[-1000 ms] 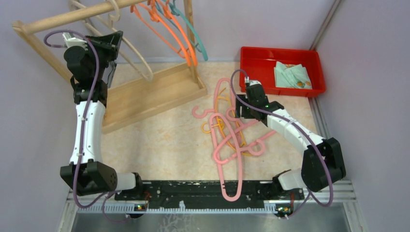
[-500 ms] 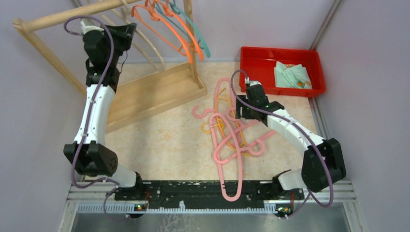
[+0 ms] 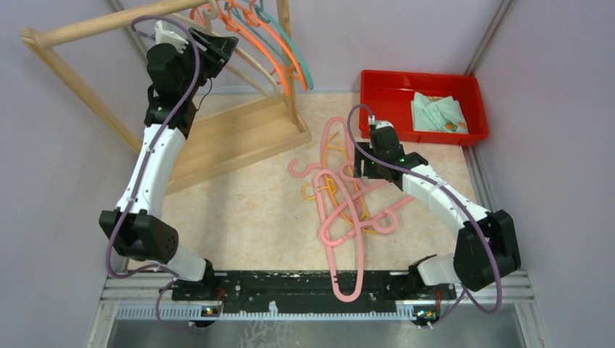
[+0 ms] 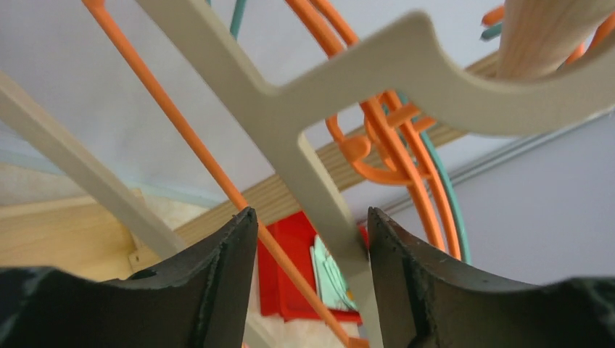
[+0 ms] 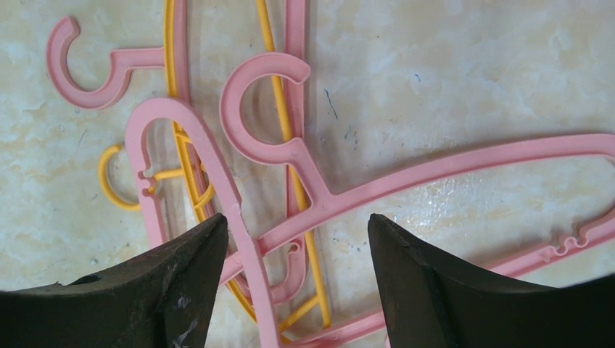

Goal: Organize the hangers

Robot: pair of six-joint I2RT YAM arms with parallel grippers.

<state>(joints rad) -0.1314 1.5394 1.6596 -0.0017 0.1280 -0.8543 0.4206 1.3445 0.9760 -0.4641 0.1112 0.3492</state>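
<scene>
- Your left arm was raised to the rack [image 3: 232, 138] at the far left of the worktop [image 3: 246, 210], with the left gripper [image 3: 221, 49] up by the pole [image 3: 94, 25].
- The left gripper's fingers [image 4: 217, 275] stood apart. A thin bar of the beige hanger [image 4: 319, 181] ran down between them. It lay against the right finger, with a gap on the left side, so it was not clamped.
- In the left wrist view, the beige hanger's upper part curved across just beside the pole. I could not tell whether it sat on the pole.
- The orange hangers [image 3: 279, 61] and the teal hanger [image 3: 301, 69] hung from the pole to the right of your left gripper, close together.
- Your right gripper [image 3: 360, 168] was low over the heap of hangers in the middle of the worktop. Its fingers [image 5: 188, 283] were apart and held nothing.
- The heap was made of pink hangers [image 3: 341, 217] tangled over yellow hangers [image 3: 323, 190].
- In the right wrist view, a pink hook and a pink bar lay between the fingers, flat on the worktop, with a yellow bar crossing under them.
- One pink hanger reached over the black rail [image 3: 290, 283] at the near edge.
- The red bin [image 3: 377, 87] sat at the far right, well apart from the rack. A pale green cloth [image 3: 439, 114] lay inside it.
</scene>
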